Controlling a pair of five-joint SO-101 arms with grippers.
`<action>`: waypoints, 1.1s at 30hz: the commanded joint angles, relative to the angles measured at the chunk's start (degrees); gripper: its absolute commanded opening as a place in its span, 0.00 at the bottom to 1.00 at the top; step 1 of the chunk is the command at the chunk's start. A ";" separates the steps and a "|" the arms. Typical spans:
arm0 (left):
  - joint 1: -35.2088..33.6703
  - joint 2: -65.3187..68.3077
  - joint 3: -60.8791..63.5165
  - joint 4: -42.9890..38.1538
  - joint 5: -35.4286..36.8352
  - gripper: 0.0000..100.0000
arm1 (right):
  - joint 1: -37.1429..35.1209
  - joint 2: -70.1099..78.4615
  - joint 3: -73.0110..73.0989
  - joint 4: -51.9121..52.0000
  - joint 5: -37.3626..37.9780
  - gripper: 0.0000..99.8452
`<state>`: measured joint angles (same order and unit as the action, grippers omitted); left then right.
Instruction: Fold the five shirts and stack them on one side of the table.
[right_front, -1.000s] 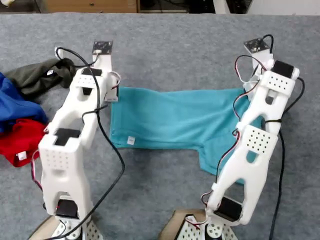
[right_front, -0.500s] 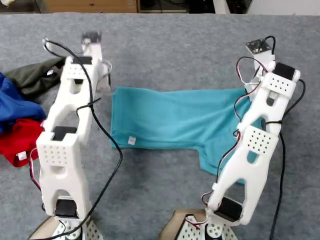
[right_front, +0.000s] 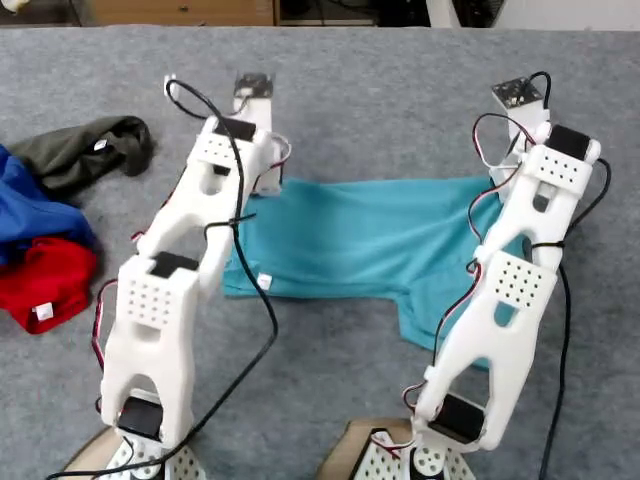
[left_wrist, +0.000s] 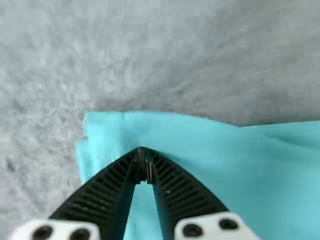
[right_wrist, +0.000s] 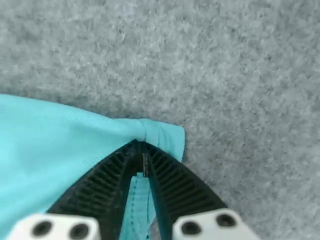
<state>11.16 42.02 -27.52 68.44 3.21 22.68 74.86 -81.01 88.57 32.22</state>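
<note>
The teal shirt (right_front: 360, 240) lies spread across the middle of the bench, one sleeve pointing toward the near side. A small white label (right_front: 262, 281) sits at its near-left edge, its print too small to read. The left claw (left_wrist: 141, 156) is shut but empty over the shirt's far-left corner, its arm leaning out and rightward from the near-left base. The right claw (right_wrist: 141, 150) grips the puckered far-right corner, its arm stretched out from the near base. On the grey bench (right_front: 370, 90), at the left edge, lie an olive shirt (right_front: 80, 150), a blue shirt (right_front: 25, 210) and a red shirt (right_front: 50, 275). The red one bears a white tag (right_front: 42, 313), also unreadable.
</note>
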 joint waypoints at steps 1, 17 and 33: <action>-3.16 1.89 -2.81 2.64 0.18 0.02 | 0.84 -0.22 -2.51 -1.14 -0.18 0.01; -6.24 5.85 -27.34 22.51 -1.67 0.02 | -1.54 -1.45 -13.05 6.42 -0.35 0.01; -1.41 -4.00 -38.33 32.53 -5.89 0.02 | -0.57 -19.03 -11.47 13.98 6.77 0.01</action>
<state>7.56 45.71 -69.10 100.18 -1.71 21.27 63.34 -92.97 101.05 36.62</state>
